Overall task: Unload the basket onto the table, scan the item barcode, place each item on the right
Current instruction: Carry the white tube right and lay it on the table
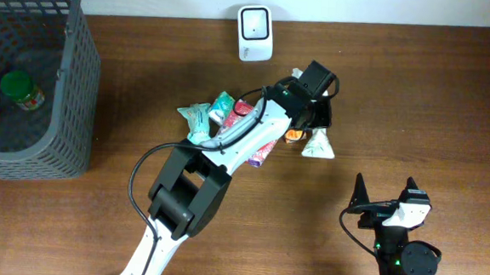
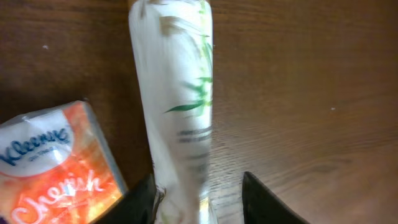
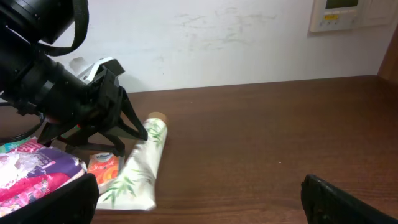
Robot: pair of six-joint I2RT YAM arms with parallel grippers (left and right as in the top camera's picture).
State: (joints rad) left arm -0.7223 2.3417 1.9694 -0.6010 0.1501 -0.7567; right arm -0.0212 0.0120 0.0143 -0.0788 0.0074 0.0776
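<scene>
Brown wooden table (image 1: pixel 418 97), white wall (image 3: pixel 249 43)

A mock shop checkout: wooden table (image 1: pixel 418 97) with barcode scanner (image 1: pixel 256 33), basket (image 1: pixel 79 85) and packaged goods (image 1: pixel 198 117).

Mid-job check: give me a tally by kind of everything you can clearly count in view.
Basket: 1
Jar, in the basket: 1
Scanner: 1
Tube: 1
Tissue pack: 1
Total: 5
Other packets are partly hidden and not counted.
</scene>
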